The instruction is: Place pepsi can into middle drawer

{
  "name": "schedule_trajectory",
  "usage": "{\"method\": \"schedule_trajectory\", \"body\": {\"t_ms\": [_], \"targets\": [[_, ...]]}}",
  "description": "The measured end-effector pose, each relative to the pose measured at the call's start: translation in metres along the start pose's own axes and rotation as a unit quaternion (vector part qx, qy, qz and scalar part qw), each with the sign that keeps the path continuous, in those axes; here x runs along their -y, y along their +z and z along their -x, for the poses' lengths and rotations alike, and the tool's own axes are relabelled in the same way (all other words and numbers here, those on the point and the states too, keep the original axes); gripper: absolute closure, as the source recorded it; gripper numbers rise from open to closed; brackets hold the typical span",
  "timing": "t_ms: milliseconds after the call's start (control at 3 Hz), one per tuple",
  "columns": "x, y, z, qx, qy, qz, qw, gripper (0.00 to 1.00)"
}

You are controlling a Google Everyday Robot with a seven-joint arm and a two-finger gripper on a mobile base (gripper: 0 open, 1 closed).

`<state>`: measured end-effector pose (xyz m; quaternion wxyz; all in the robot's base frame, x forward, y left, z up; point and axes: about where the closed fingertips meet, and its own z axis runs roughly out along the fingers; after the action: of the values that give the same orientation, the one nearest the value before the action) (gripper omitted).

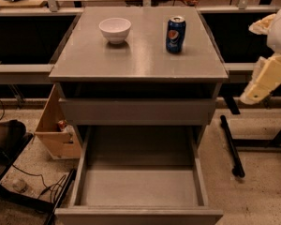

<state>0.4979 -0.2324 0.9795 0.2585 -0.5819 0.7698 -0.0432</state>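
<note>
One step has just begun: the reach. The small dark-blue pepsi can (175, 34) with its silver top stands upright at 1 o'clock on the flat grey cabinet top (140, 62). The cream robot gripper (260, 86) hangs well apart at 3 o'clock, holding nothing; it is fully open. The next move likely calls for grasping the can and lowering it into the wide grey middle drawer (138, 189), open at 6 o'clock. The white round bowl (114, 29) at 11 o'clock blocks nothing.

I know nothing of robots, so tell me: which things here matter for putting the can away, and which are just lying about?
For the job: pepsi can, standing upright; middle drawer, pulled open; gripper, at the right edge, away from the can.
Just lying about: white bowl left of the can; brown box left of the drawer.
</note>
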Motion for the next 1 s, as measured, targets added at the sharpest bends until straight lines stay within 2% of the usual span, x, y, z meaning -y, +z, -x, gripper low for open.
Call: {"method": "schedule_trajectory", "body": {"t_ms": [333, 667, 1000], "targets": [[0.079, 0.040, 0.002, 0.118, 0.051, -0.060, 0.9900, 0.00], [0.133, 0.064, 0.010, 0.199, 0.092, -0.099, 0.9706, 0.00], [0.156, 0.070, 0.012, 0.251, 0.134, -0.136, 0.9490, 0.00]]}}
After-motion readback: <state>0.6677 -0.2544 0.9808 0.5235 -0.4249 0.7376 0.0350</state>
